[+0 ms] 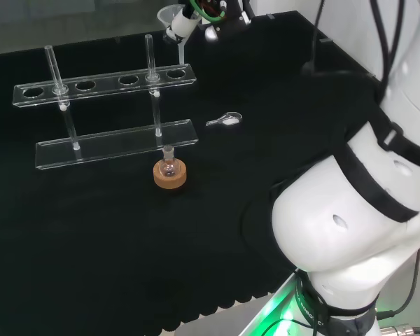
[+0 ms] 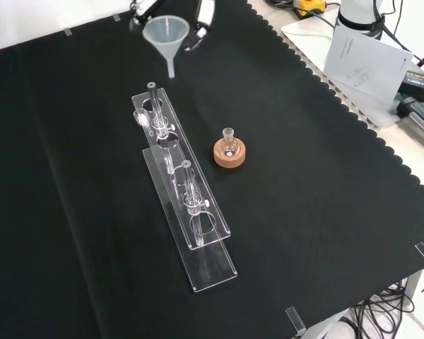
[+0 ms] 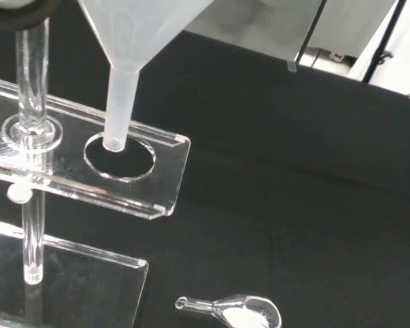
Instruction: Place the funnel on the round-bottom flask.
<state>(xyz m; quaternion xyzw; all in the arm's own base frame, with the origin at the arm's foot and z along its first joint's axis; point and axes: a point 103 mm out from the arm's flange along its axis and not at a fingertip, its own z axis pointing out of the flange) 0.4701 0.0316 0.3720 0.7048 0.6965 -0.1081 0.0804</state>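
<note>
A clear plastic funnel hangs upright in the air, with the hand shut on its cone at the far end of the cloth. In the wrist view the funnel's stem tip hovers over the end hole of the clear rack. The small round-bottom flask stands upright on a cork ring in the middle of the cloth, well apart from the hand, on the near side of the rack in the head view.
The clear test-tube rack has two upright clear posts. A small clear scoop with white powder lies on the cloth beside the rack's end. Papers and cables lie beyond the cloth's scalloped edge.
</note>
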